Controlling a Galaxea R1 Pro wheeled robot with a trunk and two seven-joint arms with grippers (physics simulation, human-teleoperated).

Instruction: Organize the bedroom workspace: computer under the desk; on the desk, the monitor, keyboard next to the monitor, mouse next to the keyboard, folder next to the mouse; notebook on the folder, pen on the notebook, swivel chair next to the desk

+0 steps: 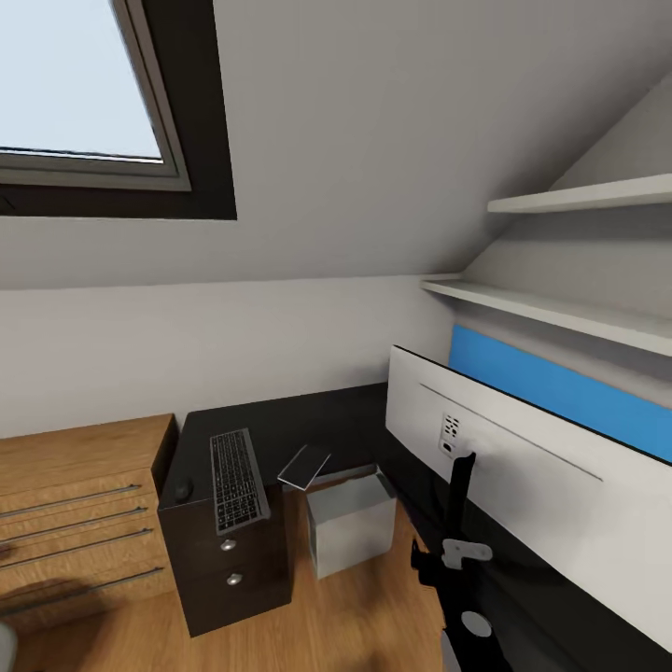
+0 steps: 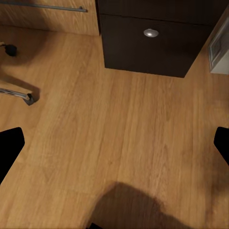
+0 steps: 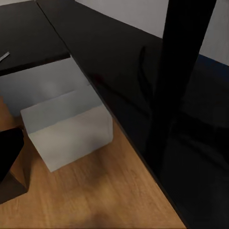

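Desk (image 1: 336, 425) at twelve o'clock carries keyboard (image 1: 235, 479), mouse (image 1: 183, 488) and a thin pale-edged slab, probably the notebook (image 1: 304, 465); monitor (image 1: 523, 467) stands at two o'clock, its back to me. Computer (image 1: 350, 523) sits tucked under the desk edge, as the task wants. My left fingers (image 2: 10, 148) are spread over wooden floor (image 2: 119, 138); whether my right ones are spread I cannot tell.

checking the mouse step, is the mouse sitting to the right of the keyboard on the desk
No. In the head view the mouse lies on the desk at the left of the keyboard, near the desk's left edge.
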